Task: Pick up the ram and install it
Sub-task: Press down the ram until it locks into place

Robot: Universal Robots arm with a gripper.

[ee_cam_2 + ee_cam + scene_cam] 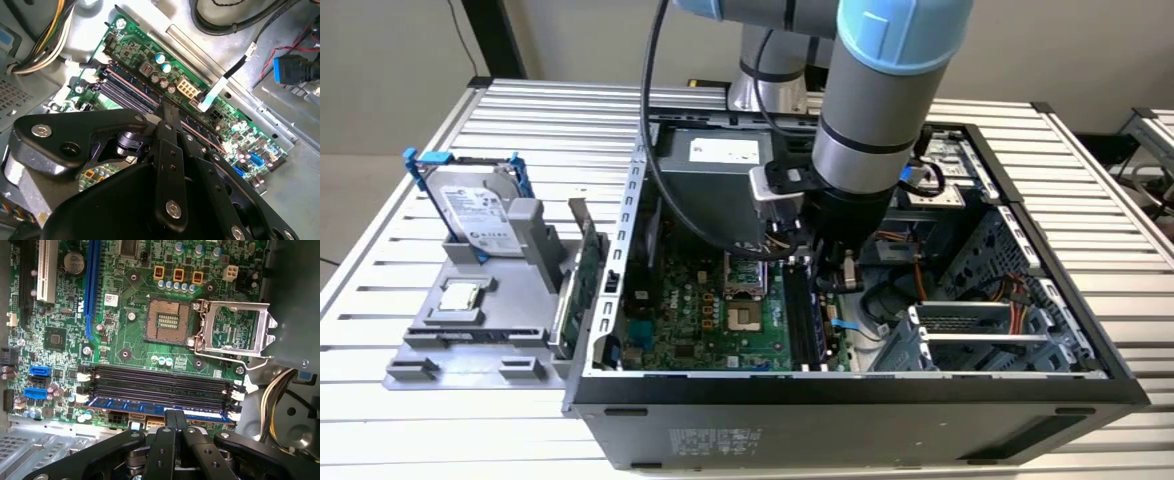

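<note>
I see the ram (157, 408) lying in the outermost slot on the motherboard (125, 340). My tool (174, 416) is pinched shut right above its top edge. It looks thin, stiff, easy to crack; hold the long edges.

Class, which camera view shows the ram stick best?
The first wrist view: the ram lies along the outermost memory slot, its whole blue length visible above the gripper. The exterior view shows just a dark strip; in the second wrist view I cannot pick it out.
</note>
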